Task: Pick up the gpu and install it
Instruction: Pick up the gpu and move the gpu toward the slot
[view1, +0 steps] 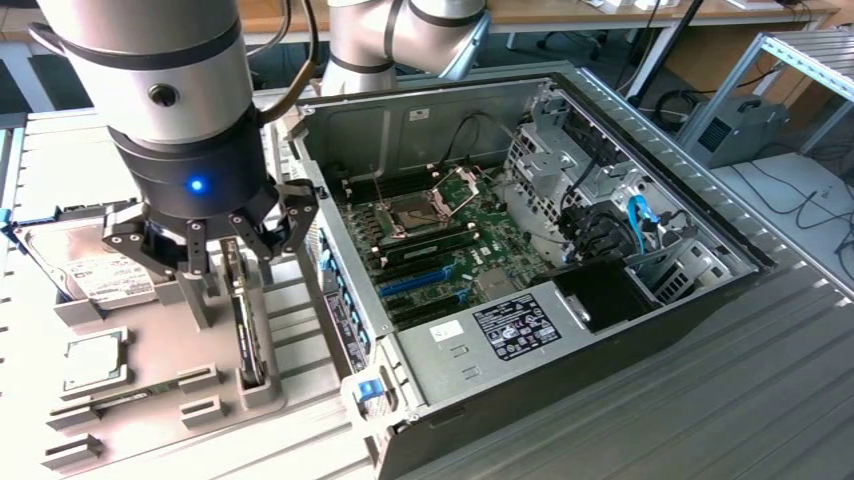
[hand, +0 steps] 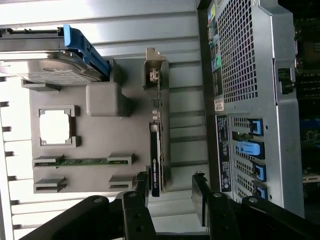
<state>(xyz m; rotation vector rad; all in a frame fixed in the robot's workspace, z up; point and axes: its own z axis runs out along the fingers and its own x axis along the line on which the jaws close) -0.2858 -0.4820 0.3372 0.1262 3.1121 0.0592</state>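
Toward the lower left of the exterior view, past the CPU chip (view1: 94, 362) in the grey fixture tray (view1: 167, 340): gripper (view1: 230, 262) poised, jaws spread, over the gpu (view1: 243, 320) upright on edge in its slot. Probably light, stiff, fragile; best pinched across flat faces near upper edge. Beyond, open PC case (view1: 400, 125).

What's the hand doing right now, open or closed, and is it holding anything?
Hand: open, holding nothing, poised right over the gpu.
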